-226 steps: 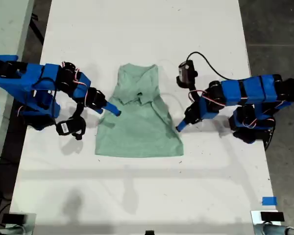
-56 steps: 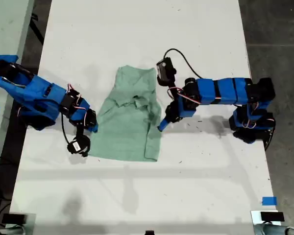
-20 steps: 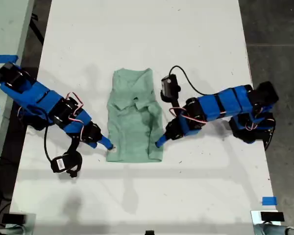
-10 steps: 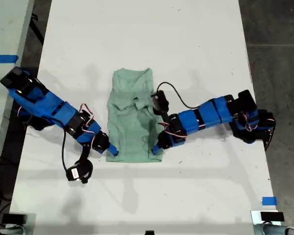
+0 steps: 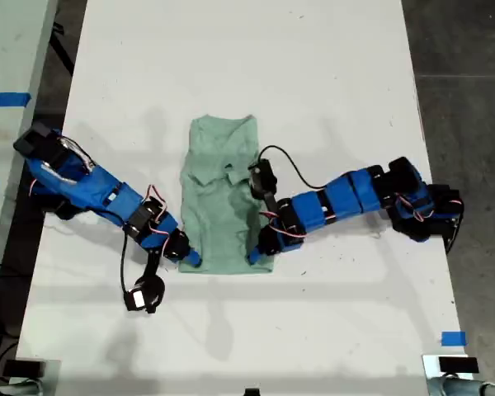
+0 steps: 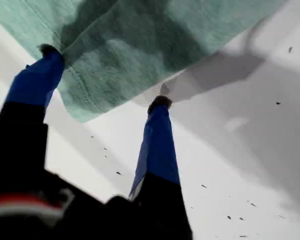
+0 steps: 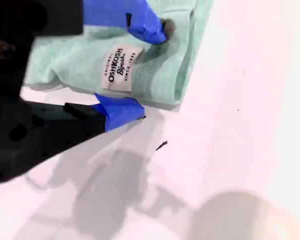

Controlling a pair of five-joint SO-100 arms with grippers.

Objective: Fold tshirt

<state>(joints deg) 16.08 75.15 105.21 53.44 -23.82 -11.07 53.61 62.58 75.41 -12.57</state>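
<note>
The pale mint-green tshirt (image 5: 223,198) lies flat mid-table as a narrow strip with its sides folded in and its neck toward the far edge. My first gripper (image 5: 256,256) is at the tshirt's lower corner on the exterior view's right. It is open (image 6: 105,77), and its fingertips straddle the hem corner of the tshirt (image 6: 140,40). My second gripper (image 5: 190,258) is at the lower corner on the exterior view's left. It is also open (image 7: 152,70), with one finger over the tshirt (image 7: 70,60) and the other on the table beside it. A white sewn label (image 7: 121,67) lies between those fingers.
The white table (image 5: 247,66) runs well past the tshirt on every side. The arm bases stand at the exterior view's left (image 5: 49,177) and right (image 5: 425,206). A blue tape piece (image 5: 452,338) marks the near right. Dark floor (image 5: 470,49) lies beyond the right edge.
The tshirt's sides have been folded inward, leaving it narrower. Over the last second both grippers moved only slightly at the two lower corners.
</note>
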